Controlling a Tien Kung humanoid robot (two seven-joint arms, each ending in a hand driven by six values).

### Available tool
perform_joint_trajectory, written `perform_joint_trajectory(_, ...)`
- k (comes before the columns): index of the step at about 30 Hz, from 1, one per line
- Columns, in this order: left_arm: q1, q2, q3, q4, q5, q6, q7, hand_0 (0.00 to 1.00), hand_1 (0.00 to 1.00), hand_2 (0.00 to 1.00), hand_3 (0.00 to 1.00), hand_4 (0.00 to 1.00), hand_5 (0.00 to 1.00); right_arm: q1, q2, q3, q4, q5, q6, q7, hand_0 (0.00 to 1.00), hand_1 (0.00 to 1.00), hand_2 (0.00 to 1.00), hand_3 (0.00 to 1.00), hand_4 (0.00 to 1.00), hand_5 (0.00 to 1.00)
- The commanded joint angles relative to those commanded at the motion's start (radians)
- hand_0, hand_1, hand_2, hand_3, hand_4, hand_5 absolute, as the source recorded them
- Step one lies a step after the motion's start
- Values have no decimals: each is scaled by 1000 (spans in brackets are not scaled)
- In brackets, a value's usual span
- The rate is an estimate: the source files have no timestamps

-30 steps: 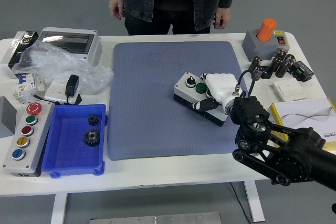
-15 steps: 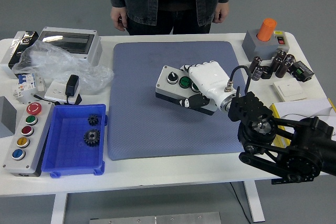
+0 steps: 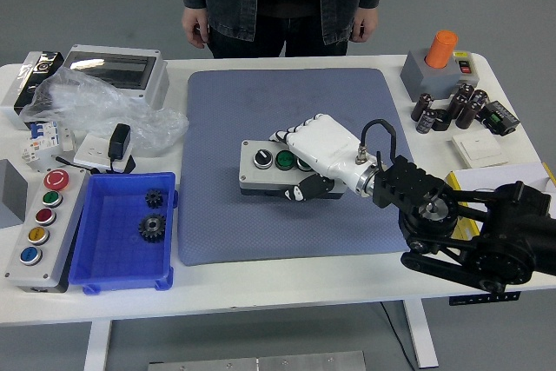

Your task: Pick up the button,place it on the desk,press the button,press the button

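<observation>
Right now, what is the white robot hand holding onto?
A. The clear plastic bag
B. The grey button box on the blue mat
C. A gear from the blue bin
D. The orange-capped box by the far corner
B: the robot hand is wrapped around the right end of the grey button box, which sits over the blue mat.

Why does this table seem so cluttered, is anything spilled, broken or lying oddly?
Nothing looks spilled or broken. The crumpled clear plastic bag at far left lies loosely over some white electrical parts, which looks untidy. The grey button box sits on the blue-grey mat, gripped by the robot's white right hand.
</observation>
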Motion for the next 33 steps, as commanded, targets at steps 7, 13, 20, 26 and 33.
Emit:
perform_joint_trajectory(7,1,-2,2,0,0,1,-1,683,698,629,643,640,288,16,15,-37,-52,10,-5,44,533,572,499,346,572,65)
perform_joint_trajectory(13,3,-2,2,-1,1,1,-1,683,699,629,642,640,291,18,21,-43,-75,6,-3,52,537,580,517,353,580,66)
perform_joint_trajectory(20,0,-2,-1,-3,3,1,-2,683,699,630,642,639,293,17,31,-48,-105,8,-6,53,543,580,531,356,576,66)
perform_joint_trajectory(26,1,-2,-1,-3,2,1,-2,683,698,630,641,638,295,15,36,-51,-114,0,7,50,543,584,542,357,577,67)
perform_joint_trajectory(33,5,-1,-2,-2,1,1,-3,683,699,629,641,637,295,17,34,-37,-103,-4,55,42,544,587,558,360,581,68)
